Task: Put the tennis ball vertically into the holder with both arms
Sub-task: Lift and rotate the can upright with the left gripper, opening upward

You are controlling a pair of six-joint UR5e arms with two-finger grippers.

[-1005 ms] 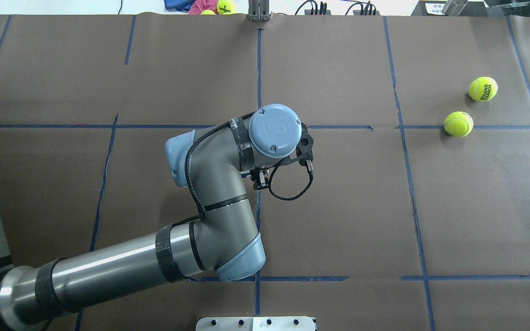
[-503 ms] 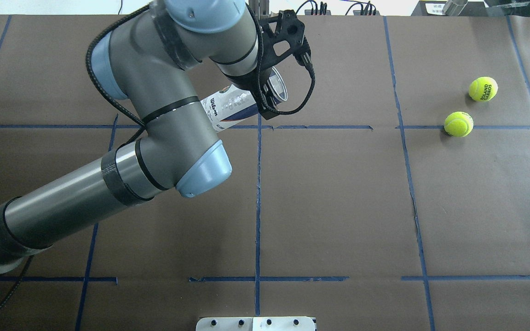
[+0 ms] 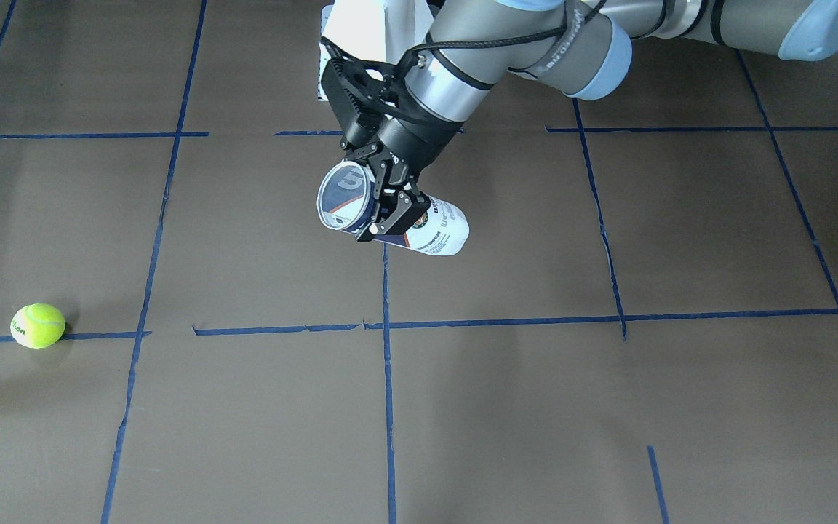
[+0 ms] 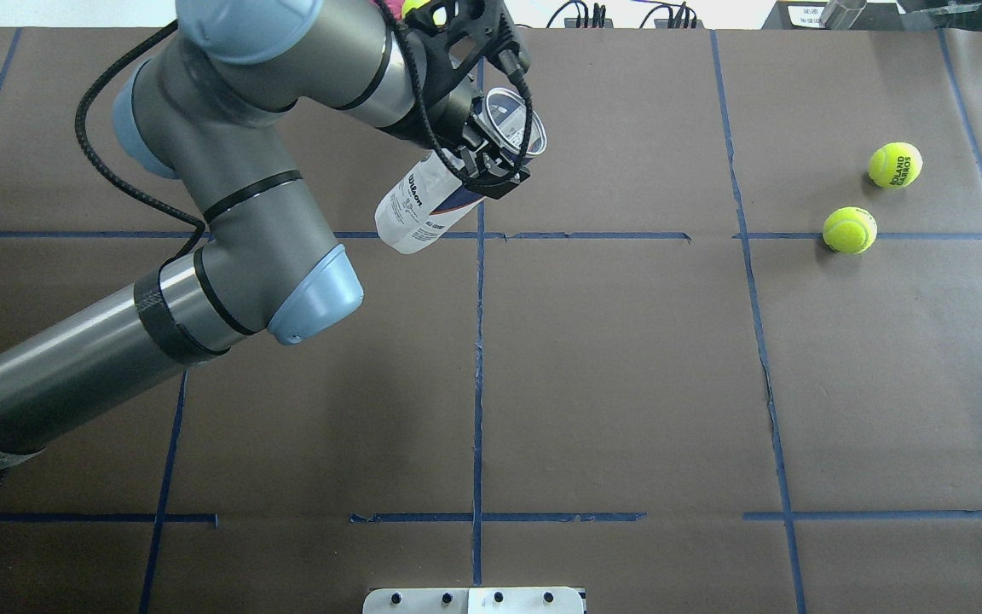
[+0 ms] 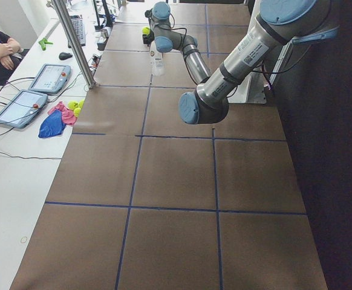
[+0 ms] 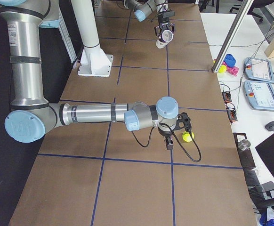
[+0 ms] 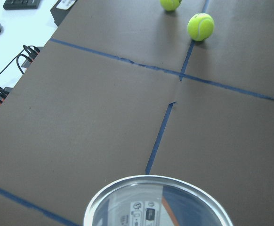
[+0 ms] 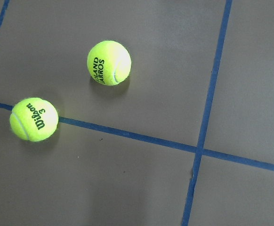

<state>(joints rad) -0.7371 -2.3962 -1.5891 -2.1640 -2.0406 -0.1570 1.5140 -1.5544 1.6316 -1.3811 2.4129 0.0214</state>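
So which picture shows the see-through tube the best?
The front-facing view: the whole tube shows, tilted, open mouth and label clear, held by the left gripper. Overhead shows it nearly as well. Both side views show it tiny and far. The left wrist view catches only its rim; the right wrist view misses it.

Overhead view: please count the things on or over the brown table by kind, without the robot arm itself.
Tennis balls: 2, the farther ball and the nearer ball, both lying on the table.
Clear tube: 1, held tilted above the table in the left gripper.
Total: 3
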